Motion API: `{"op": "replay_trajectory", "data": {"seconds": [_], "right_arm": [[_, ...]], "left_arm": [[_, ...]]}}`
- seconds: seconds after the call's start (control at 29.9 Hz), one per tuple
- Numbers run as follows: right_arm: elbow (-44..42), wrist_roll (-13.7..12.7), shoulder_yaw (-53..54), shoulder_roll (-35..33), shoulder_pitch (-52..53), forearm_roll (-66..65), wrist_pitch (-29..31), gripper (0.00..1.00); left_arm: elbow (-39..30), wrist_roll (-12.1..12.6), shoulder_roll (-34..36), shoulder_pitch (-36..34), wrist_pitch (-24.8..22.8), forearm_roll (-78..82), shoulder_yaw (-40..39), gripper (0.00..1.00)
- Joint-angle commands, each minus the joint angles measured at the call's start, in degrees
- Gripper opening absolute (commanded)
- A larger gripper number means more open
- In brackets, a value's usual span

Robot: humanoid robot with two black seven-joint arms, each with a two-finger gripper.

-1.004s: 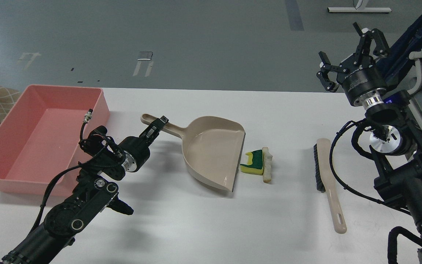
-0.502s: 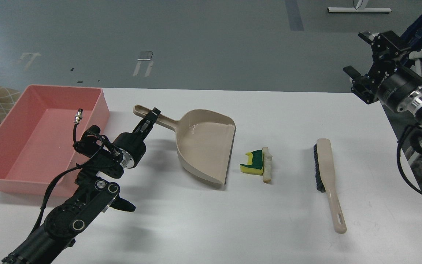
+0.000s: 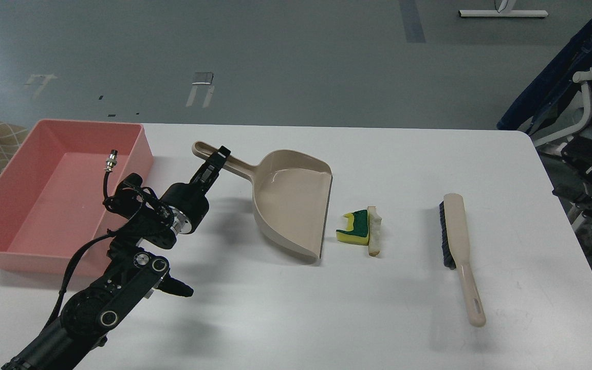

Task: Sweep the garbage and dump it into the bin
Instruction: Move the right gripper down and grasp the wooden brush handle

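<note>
The garbage lies mid-table: a notched yellow sponge piece with a green top (image 3: 355, 229) touching an off-white strip (image 3: 374, 231). A beige dustpan (image 3: 288, 200) lies just left of them, its open lip a small gap away from the sponge. My left gripper (image 3: 214, 163) is shut on the dustpan's long handle (image 3: 224, 160). The pink bin (image 3: 54, 200) stands at the table's left end, beside my left arm, and looks empty. My right gripper is at the right edge of the view.
A beige brush (image 3: 458, 241) with dark bristles lies right of the scraps, handle toward the front. Dark equipment (image 3: 591, 169) sits off the table's right edge. The white table (image 3: 285, 308) is bare in front of the dustpan.
My right arm has swung down and right to the edge of the view. My left gripper raised the dustpan's handle a little.
</note>
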Motion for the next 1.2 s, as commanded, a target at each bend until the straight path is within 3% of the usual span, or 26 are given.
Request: {"op": "replay_trajectory", "data": {"seconds": [0.0,0.27,0.5,0.87,1.17], "right_arm": [[3.6,-0.1,0.0,-4.9,-2.6,0.0,0.7,0.98],[5.5,-3.0,-1.4,-7.8,-5.0,-0.5,7.7,0.98],[5.5,-3.7,-5.3,-6.7,-5.0,-2.5,7.8,0.97],[5.5,-8.4,-6.5,-2.6,-4.4,-3.0,7.8,0.97],[5.5,-13.6,-6.5,4.8,-3.4,-5.1,7.7,0.96]], "left_arm": [[-0.3,0.0,0.0,0.0,-0.4,0.0,0.1,0.0],[-2.8,-0.9,0.3,1.6,-1.9,0.1,2.6,0.0],[-2.7,-1.3,1.1,1.6,-2.0,0.0,2.8,0.0],[-3.1,-1.9,2.0,1.9,-2.0,0.1,2.7,0.0],[-3.5,-2.1,1.8,1.9,-2.0,0.1,2.7,0.0]]}}
